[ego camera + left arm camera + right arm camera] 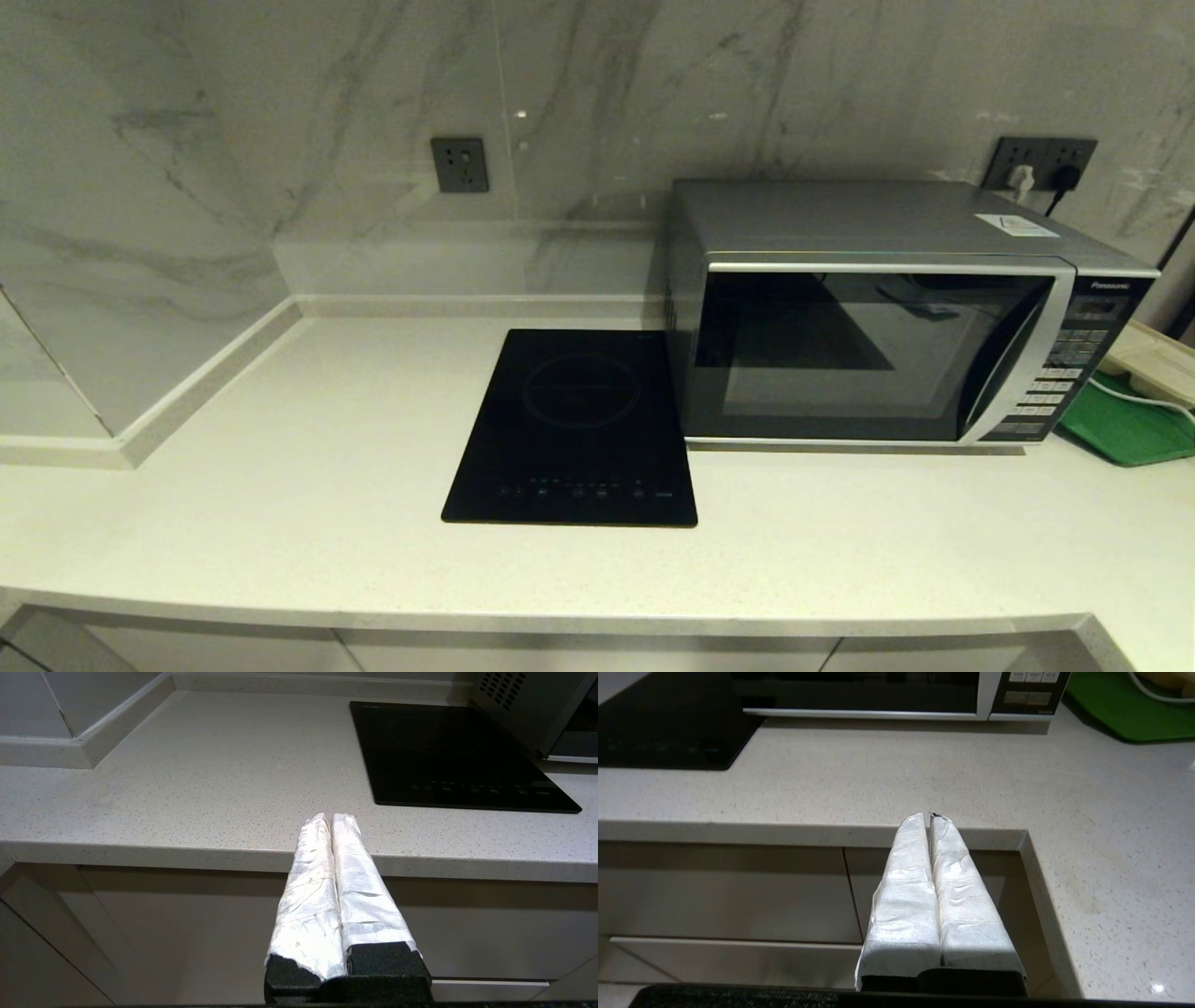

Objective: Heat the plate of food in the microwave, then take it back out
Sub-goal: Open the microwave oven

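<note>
From my station I see the pale speckled counter (308, 485) running wall to wall, and I take the microwave (896, 317) as my landmark: it sits at the back right with its dark glass door closed and its keypad on the side away from the hob. The black induction hob (574, 429) lies flat just beside the microwave, on its door-hinge side. A green tray (1125, 425) lies just past the microwave's keypad side. I cannot find the plate of food in any view. My left end effector (331, 817) hangs at the counter's front edge, fingers pressed together and empty; my right end effector (928, 817) likewise, in front of the microwave.
</note>
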